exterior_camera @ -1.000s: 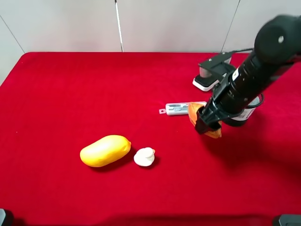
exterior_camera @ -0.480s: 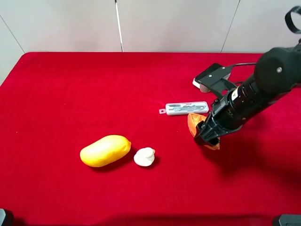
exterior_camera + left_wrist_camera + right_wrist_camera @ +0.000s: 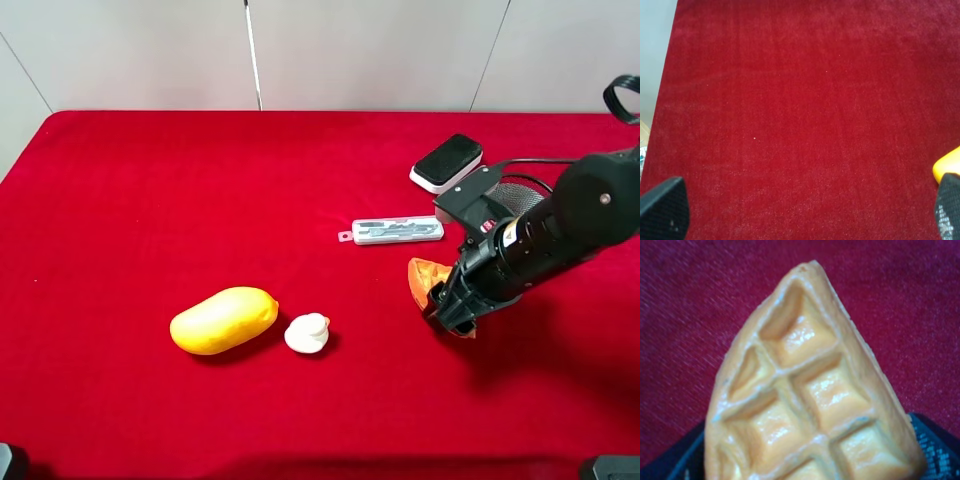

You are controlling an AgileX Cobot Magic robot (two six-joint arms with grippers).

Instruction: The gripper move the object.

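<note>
Grip the waffle (image 3: 425, 275) firmly by its wide end with the right gripper (image 3: 452, 305), jaws clamped on it and the wedge tip poking out. Carry low, near the case (image 3: 397, 230); perhaps just off the cloth (image 3: 200, 180), hard to tell. Set down flat on bare red cloth, well apart from the mango (image 3: 223, 320). Leave the left gripper (image 3: 805, 210) spread wide and idle. Beyond, only a plain pale wall (image 3: 350, 50).

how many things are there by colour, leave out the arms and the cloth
yellow: 1, mango
orange: 1, waffle slice, held in the right gripper
white: 2, small white toy, flat case
black and white: 1, block
black: 1, mesh cup, mostly hidden
total: 6
</note>
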